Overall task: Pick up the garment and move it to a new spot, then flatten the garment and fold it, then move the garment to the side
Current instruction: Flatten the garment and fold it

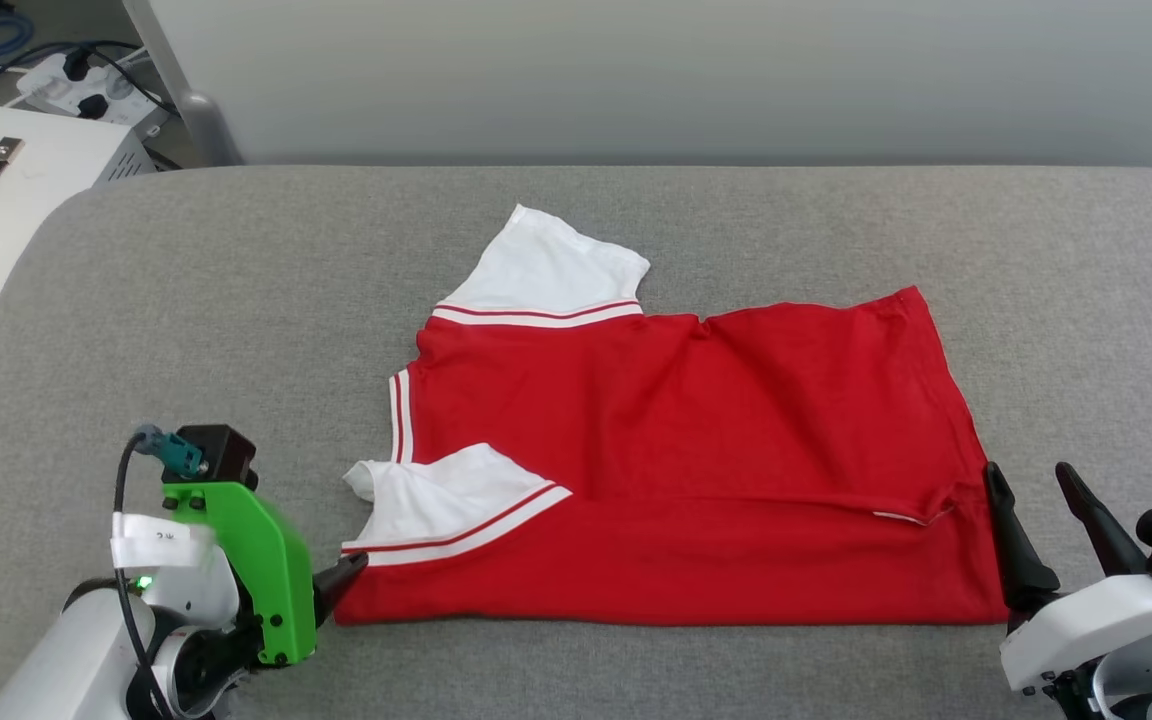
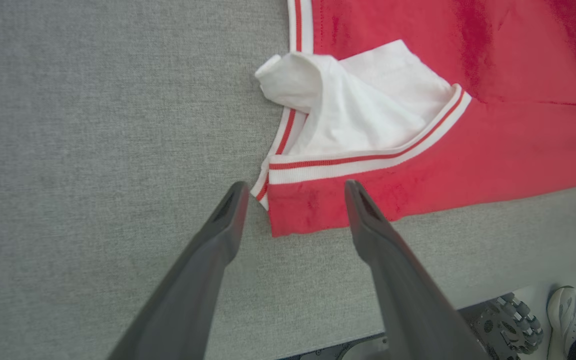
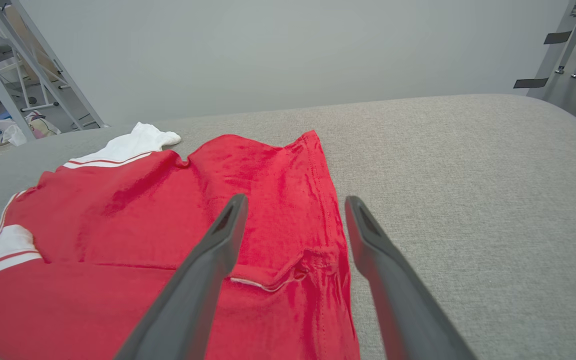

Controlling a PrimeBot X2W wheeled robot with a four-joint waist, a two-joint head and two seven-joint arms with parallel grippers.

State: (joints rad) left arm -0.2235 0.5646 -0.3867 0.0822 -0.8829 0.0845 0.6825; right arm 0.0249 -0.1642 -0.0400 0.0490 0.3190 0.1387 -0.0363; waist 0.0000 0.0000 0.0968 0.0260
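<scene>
red jersey t-shirt [image 1: 686, 430], partly folded, on grey padded table [image 1: 236, 300]; left gripper [image 2: 293, 187], right gripper [image 3: 293, 200] both spread wide, holding nothing.

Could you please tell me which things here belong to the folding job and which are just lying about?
Job: jersey; table under it.
Lying about: white box; power strip; shoe; metal frames.

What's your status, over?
Left pincer open, empty, at near shirt corner. Right pincer open, empty, at hem corner. Shirt partly folded on table. Nothing blocking.
</scene>
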